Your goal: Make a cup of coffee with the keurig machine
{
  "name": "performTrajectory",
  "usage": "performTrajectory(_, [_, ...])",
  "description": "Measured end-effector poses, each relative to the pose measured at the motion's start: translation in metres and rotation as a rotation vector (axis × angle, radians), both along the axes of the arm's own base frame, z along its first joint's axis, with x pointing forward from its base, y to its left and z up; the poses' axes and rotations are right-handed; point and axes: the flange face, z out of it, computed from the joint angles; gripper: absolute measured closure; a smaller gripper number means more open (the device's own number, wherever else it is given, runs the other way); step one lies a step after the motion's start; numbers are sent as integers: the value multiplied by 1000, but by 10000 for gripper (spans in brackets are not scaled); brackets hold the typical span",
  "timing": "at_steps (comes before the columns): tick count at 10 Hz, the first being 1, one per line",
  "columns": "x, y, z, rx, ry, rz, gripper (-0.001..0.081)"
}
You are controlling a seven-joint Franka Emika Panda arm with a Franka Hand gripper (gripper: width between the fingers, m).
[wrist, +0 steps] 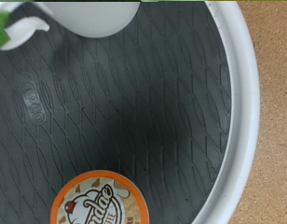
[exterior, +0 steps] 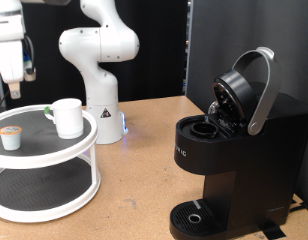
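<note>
The white cup (exterior: pixel 67 117) stands on the top shelf of a white two-tier round stand (exterior: pixel 54 152), at the exterior view's left. A small tan-lidded coffee pod (exterior: pixel 9 135) sits left of it on the same shelf. The black keurig machine (exterior: pixel 244 160) stands at the right with its grey-handled lid (exterior: pixel 256 90) raised and the pod chamber (exterior: pixel 206 128) open. My gripper (exterior: pixel 12 82) hangs above the stand's left side, over the pod and clear of it, holding nothing I can see. The wrist view shows the pod (wrist: pixel 99 201) and the cup's base (wrist: pixel 92 14) on the shelf's dark mat; my fingers do not show there.
The robot's white base (exterior: pixel 99 95) stands behind the stand. The stand's white rim (wrist: pixel 239 112) curves through the wrist view, with wooden tabletop (exterior: pixel 144 175) beyond it. The machine's round drip tray (exterior: pixel 199 218) sits low at the front. A black curtain hangs behind.
</note>
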Motion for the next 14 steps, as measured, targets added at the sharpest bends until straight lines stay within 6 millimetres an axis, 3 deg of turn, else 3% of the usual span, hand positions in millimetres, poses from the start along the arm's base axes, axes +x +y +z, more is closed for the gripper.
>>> performTrajectory(6, [-12,-7,-43,-36,-21,9,1])
performTrajectory(14, [-9,-19,-83,-64,-32,-1,1])
